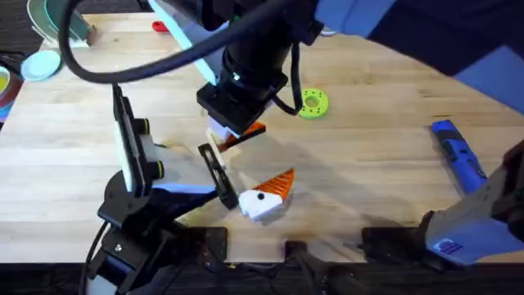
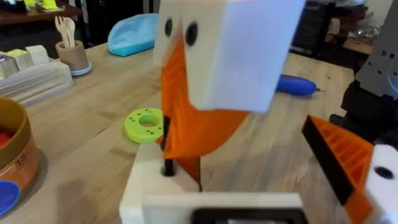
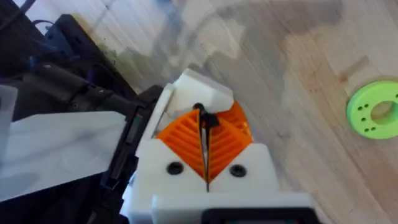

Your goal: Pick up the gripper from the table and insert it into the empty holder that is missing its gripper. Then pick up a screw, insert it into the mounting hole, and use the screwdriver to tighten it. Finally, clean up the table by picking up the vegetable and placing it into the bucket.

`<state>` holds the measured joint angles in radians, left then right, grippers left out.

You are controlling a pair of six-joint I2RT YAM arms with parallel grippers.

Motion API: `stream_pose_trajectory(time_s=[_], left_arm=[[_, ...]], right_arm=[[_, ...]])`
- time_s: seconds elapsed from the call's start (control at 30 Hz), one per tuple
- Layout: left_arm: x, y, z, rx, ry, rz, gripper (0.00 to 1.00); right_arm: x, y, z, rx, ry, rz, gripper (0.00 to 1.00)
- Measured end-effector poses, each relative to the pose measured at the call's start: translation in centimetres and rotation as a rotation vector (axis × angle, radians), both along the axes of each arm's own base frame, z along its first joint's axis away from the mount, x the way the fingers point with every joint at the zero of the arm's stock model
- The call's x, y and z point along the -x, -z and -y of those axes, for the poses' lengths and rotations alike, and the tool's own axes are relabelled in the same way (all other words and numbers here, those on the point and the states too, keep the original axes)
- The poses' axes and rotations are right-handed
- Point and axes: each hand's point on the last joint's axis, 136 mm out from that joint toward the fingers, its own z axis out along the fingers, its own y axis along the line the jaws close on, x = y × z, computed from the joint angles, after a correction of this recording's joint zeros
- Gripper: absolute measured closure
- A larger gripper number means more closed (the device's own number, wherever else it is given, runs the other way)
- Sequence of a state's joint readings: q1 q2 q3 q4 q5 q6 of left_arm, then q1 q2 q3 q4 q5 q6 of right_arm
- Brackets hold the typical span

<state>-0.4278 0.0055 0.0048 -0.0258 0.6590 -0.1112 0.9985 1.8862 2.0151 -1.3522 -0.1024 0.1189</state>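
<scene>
My right gripper (image 1: 236, 131) reaches across the middle, its orange ribbed pads (image 3: 186, 140) shut on a thin black screw (image 3: 203, 118). The screw (image 2: 166, 149) points down at the plain white holder (image 2: 155, 183), which is one finger of my left gripper (image 1: 243, 172). An orange gripper wedge (image 3: 241, 117) seems to sit against that holder. My left gripper (image 2: 261, 196) stands open, its other finger carrying an orange wedge (image 2: 342, 158). The blue screwdriver (image 1: 457, 152) lies at the right. The bucket (image 2: 15, 155) stands at the back middle. The vegetable is out of view.
A lime-green ring (image 1: 313, 103) lies just behind the grippers. A red-handled screwdriver (image 1: 160, 26) rests at the back. A pen cup (image 2: 71, 53), a clear box (image 2: 34, 78) and a blue pouch (image 2: 132, 34) line the left and back of the table.
</scene>
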Motion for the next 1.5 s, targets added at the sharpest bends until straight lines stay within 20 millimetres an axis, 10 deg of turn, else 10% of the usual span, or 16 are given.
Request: stream_pose_trajectory(time_s=[0.1,0.33,0.67,1.07,1.5], left_arm=[[0.0,0.0,0.0,0.0,0.0,0.0,0.009],[0.0,0.1,0.0,-0.001,-0.001,-0.003,0.008],[0.0,0.0,0.0,0.0,0.0,0.0,0.009],[0.0,0.0,0.0,0.0,0.0,0.0,0.008],[0.0,0.0,0.0,0.0,0.0,0.0,0.008]], right_arm=[[0.0,0.0,0.0,-0.002,0.002,0.001,0.956],[-0.4,0.0,0.2,0.006,-0.001,0.015,0.073],[-1.3,-2.5,2.4,-0.037,0.025,0.047,0.042],[-4.9,-9.6,13.9,-0.129,0.272,0.187,0.04],[2.8,-5.4,20.0,-0.337,0.345,0.207,0.035]])
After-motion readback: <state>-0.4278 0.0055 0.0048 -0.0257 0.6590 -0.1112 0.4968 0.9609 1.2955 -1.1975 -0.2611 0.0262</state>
